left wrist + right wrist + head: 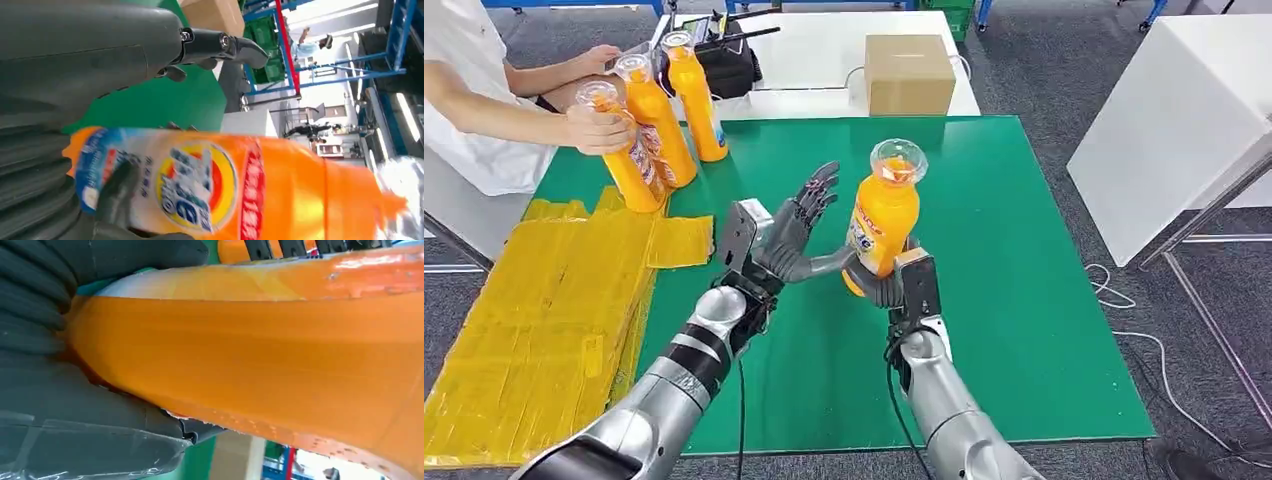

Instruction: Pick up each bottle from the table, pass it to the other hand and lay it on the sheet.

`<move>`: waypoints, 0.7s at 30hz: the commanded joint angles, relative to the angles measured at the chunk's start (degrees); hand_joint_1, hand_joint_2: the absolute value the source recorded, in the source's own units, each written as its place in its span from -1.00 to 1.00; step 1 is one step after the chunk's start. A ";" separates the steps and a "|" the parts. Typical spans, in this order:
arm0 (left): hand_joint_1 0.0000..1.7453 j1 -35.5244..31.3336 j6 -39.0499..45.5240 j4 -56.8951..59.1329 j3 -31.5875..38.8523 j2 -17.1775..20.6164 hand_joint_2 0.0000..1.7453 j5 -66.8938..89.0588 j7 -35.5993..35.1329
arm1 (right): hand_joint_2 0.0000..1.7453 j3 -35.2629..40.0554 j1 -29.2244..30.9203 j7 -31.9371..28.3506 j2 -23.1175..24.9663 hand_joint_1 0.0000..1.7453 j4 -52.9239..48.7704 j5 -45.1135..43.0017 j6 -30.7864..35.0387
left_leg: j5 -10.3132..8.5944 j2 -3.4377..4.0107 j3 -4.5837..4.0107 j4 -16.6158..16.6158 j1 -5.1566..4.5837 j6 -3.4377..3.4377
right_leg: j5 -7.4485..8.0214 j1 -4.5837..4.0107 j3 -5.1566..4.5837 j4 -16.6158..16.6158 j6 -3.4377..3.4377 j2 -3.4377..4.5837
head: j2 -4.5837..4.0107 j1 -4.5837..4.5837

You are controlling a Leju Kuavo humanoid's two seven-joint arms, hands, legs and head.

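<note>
Four orange bottles (one in right robot hand)

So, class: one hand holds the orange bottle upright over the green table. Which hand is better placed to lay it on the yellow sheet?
Left. The left hand is open beside the bottle and nearer the yellow sheet; the right hand grips the bottle's base.

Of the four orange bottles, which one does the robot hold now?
The bottle with the clear cap over the table's middle, upright in the right hand. The three other bottles stand at the far left corner near a person.
</note>
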State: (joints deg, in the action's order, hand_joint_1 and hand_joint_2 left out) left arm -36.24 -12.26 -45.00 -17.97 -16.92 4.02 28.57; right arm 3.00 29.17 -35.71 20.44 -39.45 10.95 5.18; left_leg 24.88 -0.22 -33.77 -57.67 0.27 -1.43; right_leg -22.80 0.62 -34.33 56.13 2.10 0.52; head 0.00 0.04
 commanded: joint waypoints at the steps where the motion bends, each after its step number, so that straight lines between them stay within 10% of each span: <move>1: -1.00 -0.16 -0.24 -1.79 -6.18 0.68 1.00 -0.59 0.20 | 1.00 4.40 6.60 0.77 -0.44 1.00 10.84 -1.08 1.79 | 0.04 0.05 0.05 0.00 0.00 0.02 | -0.01 0.00 0.05 -0.01 -0.02 0.02 | 0.00 -0.02; 21: -1.00 1.88 0.34 -3.17 -10.24 0.26 1.00 0.27 1.80 | 1.00 17.81 10.02 5.24 -0.44 1.00 12.78 -4.12 3.53 | 0.06 0.08 0.10 0.01 -0.01 0.02 | -0.04 0.00 0.08 -0.01 -0.03 0.03 | 0.00 0.00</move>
State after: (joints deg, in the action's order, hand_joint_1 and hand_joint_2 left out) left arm -34.47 -11.82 -48.46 -22.49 -17.16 3.39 30.21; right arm 11.15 33.88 -32.28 20.85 -31.98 7.84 7.94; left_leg 24.88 -0.21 -33.78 -57.68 0.26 -1.43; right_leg -22.80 0.63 -34.33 56.13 2.10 0.53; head 0.00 0.04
